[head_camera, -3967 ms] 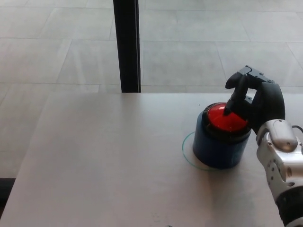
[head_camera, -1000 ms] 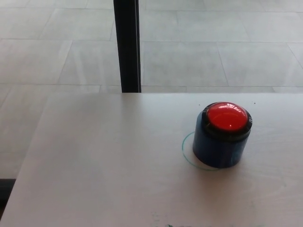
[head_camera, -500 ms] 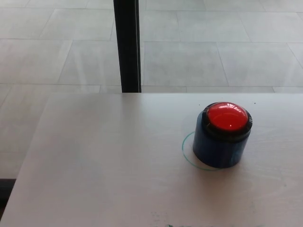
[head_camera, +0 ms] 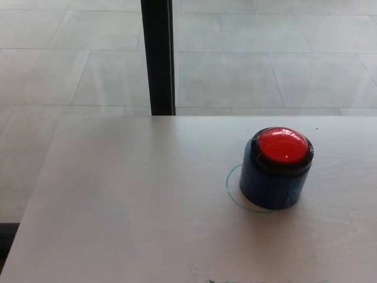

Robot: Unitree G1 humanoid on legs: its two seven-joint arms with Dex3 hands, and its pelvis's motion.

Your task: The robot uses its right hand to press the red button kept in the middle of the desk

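Note:
A red domed button (head_camera: 283, 145) sits in a black ring on top of a blue cylindrical base (head_camera: 272, 186). It stands upright on the pale desk (head_camera: 129, 200), right of centre, inside a thin green circle drawn on the surface. Nothing touches the button. Neither of my hands nor any part of my arms shows in the head view.
A black vertical post (head_camera: 158, 56) rises just behind the desk's far edge, left of the button. Beyond it lies a grey tiled floor (head_camera: 265, 59). The desk's left edge runs diagonally down the picture's left side.
Four seconds ago my right hand rested on the red button; it has since withdrawn out of view. Over the last second nothing has moved.

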